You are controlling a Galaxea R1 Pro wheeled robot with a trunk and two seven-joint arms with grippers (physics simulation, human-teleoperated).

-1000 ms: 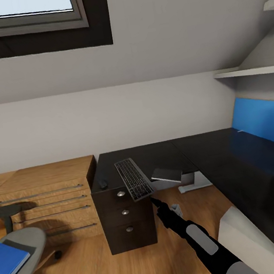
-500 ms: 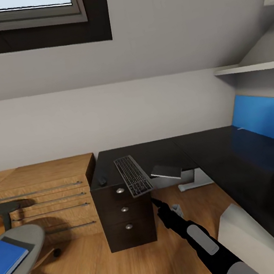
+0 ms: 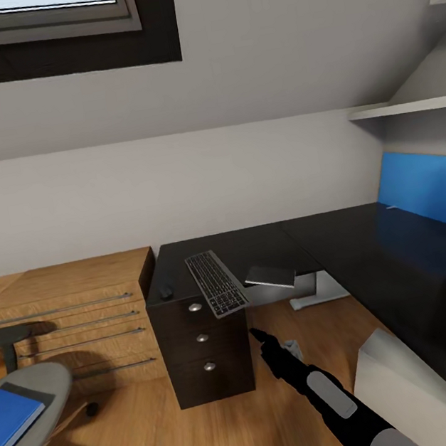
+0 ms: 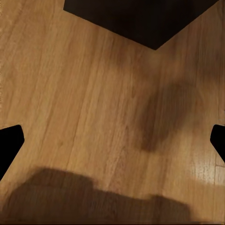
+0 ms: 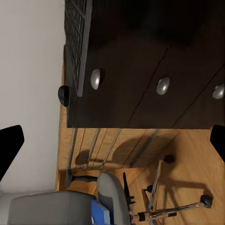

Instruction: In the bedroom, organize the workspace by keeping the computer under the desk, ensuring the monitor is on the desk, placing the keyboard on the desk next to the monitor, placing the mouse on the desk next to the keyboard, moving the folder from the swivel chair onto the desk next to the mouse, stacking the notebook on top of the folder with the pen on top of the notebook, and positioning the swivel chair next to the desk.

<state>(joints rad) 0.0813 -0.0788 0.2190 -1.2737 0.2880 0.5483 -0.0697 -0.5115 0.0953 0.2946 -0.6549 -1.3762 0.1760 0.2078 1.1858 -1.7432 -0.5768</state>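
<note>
The surface [image 3: 402, 259] lies at three o'clock. The keyboard [image 3: 216, 282] overhangs the drawer unit [image 3: 202, 341] at twelve o'clock and could be knocked off by a low approach. The right hand [image 3: 253, 333], below it, is seen with fingers [image 5: 10, 143] apart.

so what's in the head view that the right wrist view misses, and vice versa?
Head view adds: the desk with its blue panel, the notebook beside the keyboard, and the skylight. Right wrist view adds: what looks like the back of the swivel chair. Both: the drawer unit, the keyboard overhanging its front edge, the mouse next to it, and the folder on the chair seat.
</note>
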